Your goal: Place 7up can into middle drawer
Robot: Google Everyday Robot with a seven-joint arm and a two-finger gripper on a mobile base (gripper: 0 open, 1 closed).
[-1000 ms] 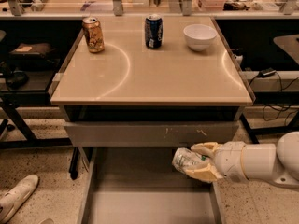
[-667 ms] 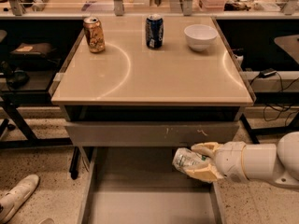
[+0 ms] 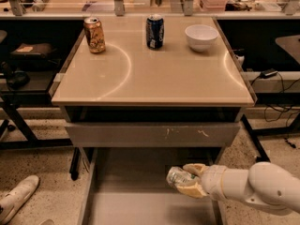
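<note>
The 7up can, silvery-white with green marks and crinkled, lies sideways in my gripper. The gripper is shut on it, with one tan finger above and one below. My white arm reaches in from the lower right. The can hangs over the right part of the open middle drawer, a wide shallow grey drawer with thin side walls and a flat grey floor. The can is a little above the drawer floor.
A grey drawer front with white scratch marks sits shut above the open drawer. On the tabletop stand a gold-orange can, a dark blue can and a white bowl. A shoe lies on the floor at left.
My gripper and the can have shifted slightly left over the drawer. Nothing else has moved.
</note>
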